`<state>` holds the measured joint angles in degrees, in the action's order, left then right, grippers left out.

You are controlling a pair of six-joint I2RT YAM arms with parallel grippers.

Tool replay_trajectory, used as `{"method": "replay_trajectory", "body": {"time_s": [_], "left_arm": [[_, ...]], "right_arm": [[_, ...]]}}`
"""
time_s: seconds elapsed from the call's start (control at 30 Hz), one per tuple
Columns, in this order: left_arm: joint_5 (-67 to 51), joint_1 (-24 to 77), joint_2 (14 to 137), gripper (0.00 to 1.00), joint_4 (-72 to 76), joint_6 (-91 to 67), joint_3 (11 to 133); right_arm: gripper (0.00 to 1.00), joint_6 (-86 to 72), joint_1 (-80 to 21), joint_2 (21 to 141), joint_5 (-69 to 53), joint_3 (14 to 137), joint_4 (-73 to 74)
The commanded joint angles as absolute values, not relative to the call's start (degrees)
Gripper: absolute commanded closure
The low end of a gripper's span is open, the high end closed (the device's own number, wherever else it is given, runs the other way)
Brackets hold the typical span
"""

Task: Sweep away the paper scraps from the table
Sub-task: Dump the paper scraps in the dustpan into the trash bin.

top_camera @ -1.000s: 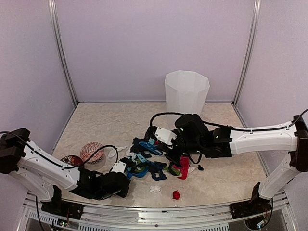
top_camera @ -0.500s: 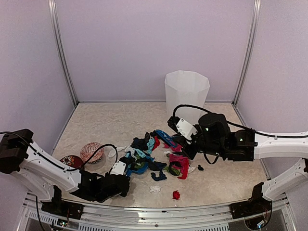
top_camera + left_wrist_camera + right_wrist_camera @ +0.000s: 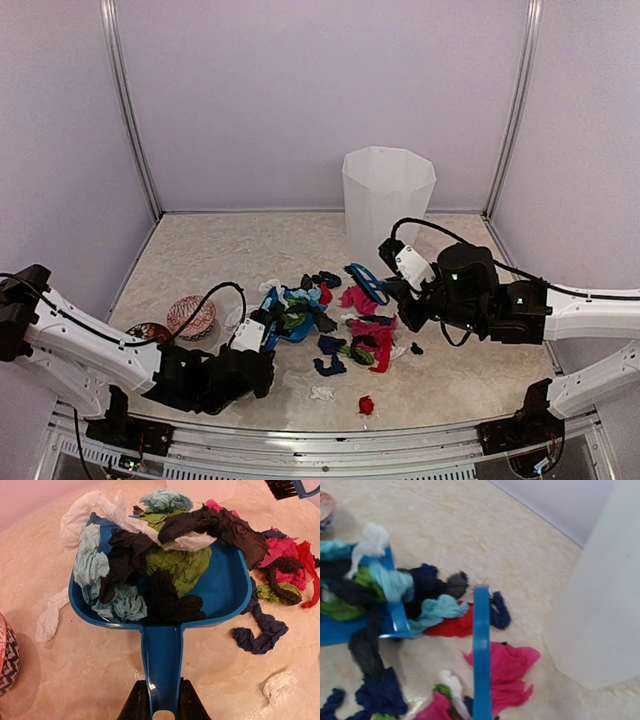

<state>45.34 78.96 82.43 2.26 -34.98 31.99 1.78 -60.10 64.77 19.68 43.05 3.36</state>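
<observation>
Glossy plastic dustpan [image 3: 220, 582] and brush [image 3: 481, 645], crumpled matt paper scraps [image 3: 185, 565], marbled table [image 3: 100, 670]

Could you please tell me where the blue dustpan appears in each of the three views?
Top external: the blue dustpan sits just left of centre.
Left wrist: centre, heaped with paper scraps.
Right wrist: left edge, partly cut off.
Shared landmark: the blue brush, right of it throughout.

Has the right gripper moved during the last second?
Yes. The right gripper, holding the brush, moved right: from left of the white bin to in front of it.
</observation>
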Motion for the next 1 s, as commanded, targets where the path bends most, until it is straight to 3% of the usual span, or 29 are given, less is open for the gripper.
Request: {"method": "replay_trajectory", "body": {"time_s": [0.0,0.5,0.97], "left_arm": [[46.5,78.5,79.8,1.0,-2.3,-31.1,36.7],[40.5,72.2,73.2,1.0,-15.4,-21.6,51.8],[28.6,63.6,81.0,1.0,-29.0,-11.0,79.2]], "right_arm": [[1.0,-1.5,-59.0,63.1,23.9,42.0,1.6],[1.0,-9.6,-55.4,55.4,28.1,36.6,3.8],[1.0,-13.8,-54.4,53.0,25.5,32.8,3.8]]}}
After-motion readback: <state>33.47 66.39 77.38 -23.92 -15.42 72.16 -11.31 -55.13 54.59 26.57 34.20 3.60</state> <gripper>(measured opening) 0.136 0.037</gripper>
